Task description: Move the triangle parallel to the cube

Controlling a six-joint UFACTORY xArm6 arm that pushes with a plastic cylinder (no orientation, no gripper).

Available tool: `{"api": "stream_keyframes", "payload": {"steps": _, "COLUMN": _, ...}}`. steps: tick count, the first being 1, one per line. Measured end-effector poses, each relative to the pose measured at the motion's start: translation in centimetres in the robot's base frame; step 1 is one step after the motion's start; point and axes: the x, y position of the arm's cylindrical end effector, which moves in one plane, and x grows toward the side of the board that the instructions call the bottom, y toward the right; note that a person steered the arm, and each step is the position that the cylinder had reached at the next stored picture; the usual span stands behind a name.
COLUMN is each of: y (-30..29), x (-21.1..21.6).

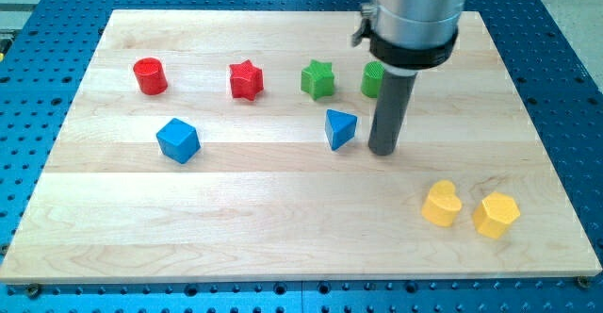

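A blue triangle block (340, 128) lies near the board's middle. A blue cube (177, 140) lies well off to the view's left, slightly lower in the view. My tip (382, 150) rests on the board just to the right of the triangle, with a small gap between them. The rod rises from there into the grey arm body at the view's top.
A red cylinder (149, 75), a red star (246, 79) and a green star (317, 78) form a row above. A green block (372, 79) sits partly hidden behind the rod. A yellow heart (440, 204) and a yellow hexagon (496, 215) lie bottom right on the wooden board (283, 238).
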Motion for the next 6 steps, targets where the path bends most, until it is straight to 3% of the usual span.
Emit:
{"api": "stream_keyframes", "payload": {"steps": 1, "y": -5.5, "x": -1.3}}
{"api": "stream_keyframes", "payload": {"steps": 2, "y": -8.9, "x": 0.2}}
{"api": "stream_keyframes", "payload": {"steps": 3, "y": -9.2, "x": 0.4}}
{"api": "stream_keyframes", "payload": {"steps": 4, "y": -8.0, "x": -2.9}}
{"api": "stream_keyframes", "payload": {"steps": 6, "y": -13.7, "x": -0.6}}
